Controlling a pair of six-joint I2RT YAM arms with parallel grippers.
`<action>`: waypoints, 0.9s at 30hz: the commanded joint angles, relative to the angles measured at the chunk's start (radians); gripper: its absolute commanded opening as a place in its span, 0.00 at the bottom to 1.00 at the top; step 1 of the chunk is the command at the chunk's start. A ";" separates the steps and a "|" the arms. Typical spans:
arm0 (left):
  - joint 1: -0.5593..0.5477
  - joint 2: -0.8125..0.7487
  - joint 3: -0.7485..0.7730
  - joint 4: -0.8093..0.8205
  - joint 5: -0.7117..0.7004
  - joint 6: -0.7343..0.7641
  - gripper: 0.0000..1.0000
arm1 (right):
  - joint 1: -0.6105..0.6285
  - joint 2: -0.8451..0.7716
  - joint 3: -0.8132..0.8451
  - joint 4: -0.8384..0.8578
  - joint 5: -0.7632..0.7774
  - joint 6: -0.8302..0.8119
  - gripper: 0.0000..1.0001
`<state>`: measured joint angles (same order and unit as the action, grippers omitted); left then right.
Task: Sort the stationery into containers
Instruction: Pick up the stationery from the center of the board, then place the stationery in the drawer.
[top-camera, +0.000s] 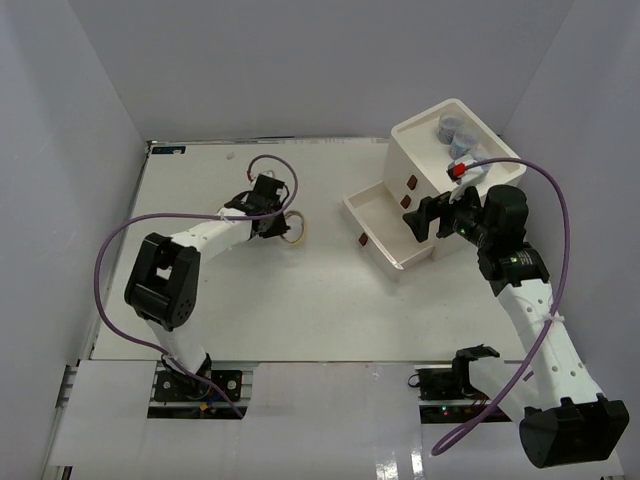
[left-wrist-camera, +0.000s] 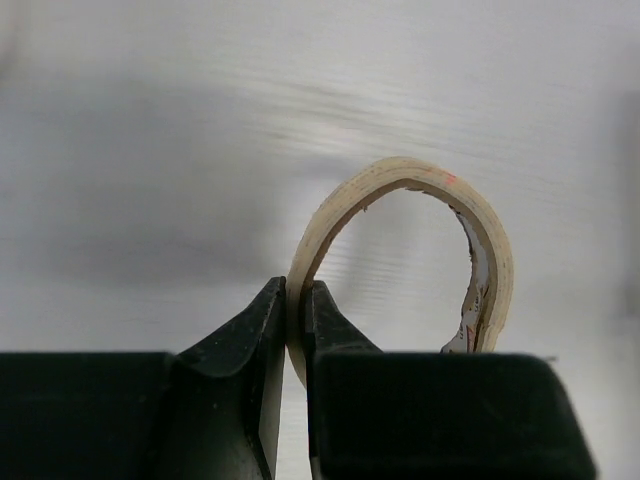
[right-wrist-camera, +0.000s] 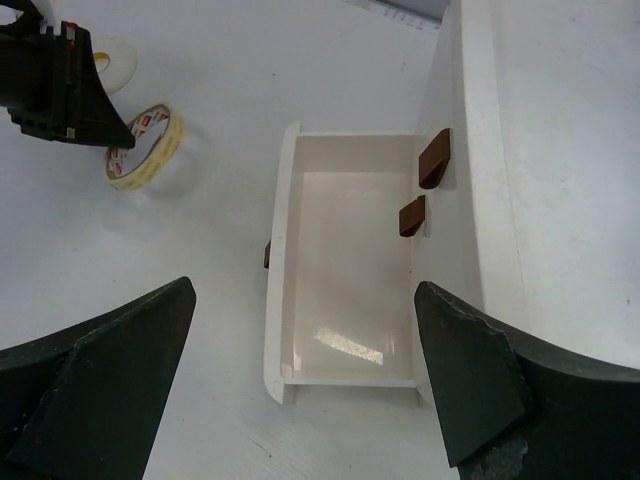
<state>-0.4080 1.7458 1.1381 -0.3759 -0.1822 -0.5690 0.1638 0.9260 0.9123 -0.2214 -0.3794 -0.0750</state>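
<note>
Top view, tape: the tape ring is held just above the table left of centre, well apart from the box at 2 o'clock.
Top view, left gripper: on the ring's 10 o'clock edge.
Top view, drawer: bottom one, pulled out toward 8 o'clock, with the right gripper over its box end.
Left wrist, grip: jaws pinched tight on the ring's wall at its 7 o'clock, one finger inside the loop and one outside.
Left wrist, handling: looks light and thin-walled. It is squashed out of round, so probably soft and springy, and it may twist in a pinch. Across the wall seems the right hold.
Right wrist, gripper: jaws spread wide, holding nothing.
Right wrist, target: the drawer is bare inside, two brown handles at 1 o'clock, the ring at 10 o'clock.
</note>
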 joint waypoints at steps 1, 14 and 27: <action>-0.130 -0.029 0.159 0.019 0.061 -0.087 0.17 | 0.000 -0.045 -0.012 0.045 0.023 0.026 0.97; -0.345 0.329 0.613 0.037 0.070 -0.276 0.35 | 0.000 -0.128 -0.052 0.059 0.059 0.043 0.98; -0.270 0.181 0.510 0.038 -0.032 -0.183 0.79 | 0.000 -0.131 -0.070 0.073 0.065 0.038 0.98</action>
<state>-0.7551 2.1056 1.7176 -0.3065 -0.1230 -0.8055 0.1638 0.8043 0.8524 -0.2043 -0.3168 -0.0395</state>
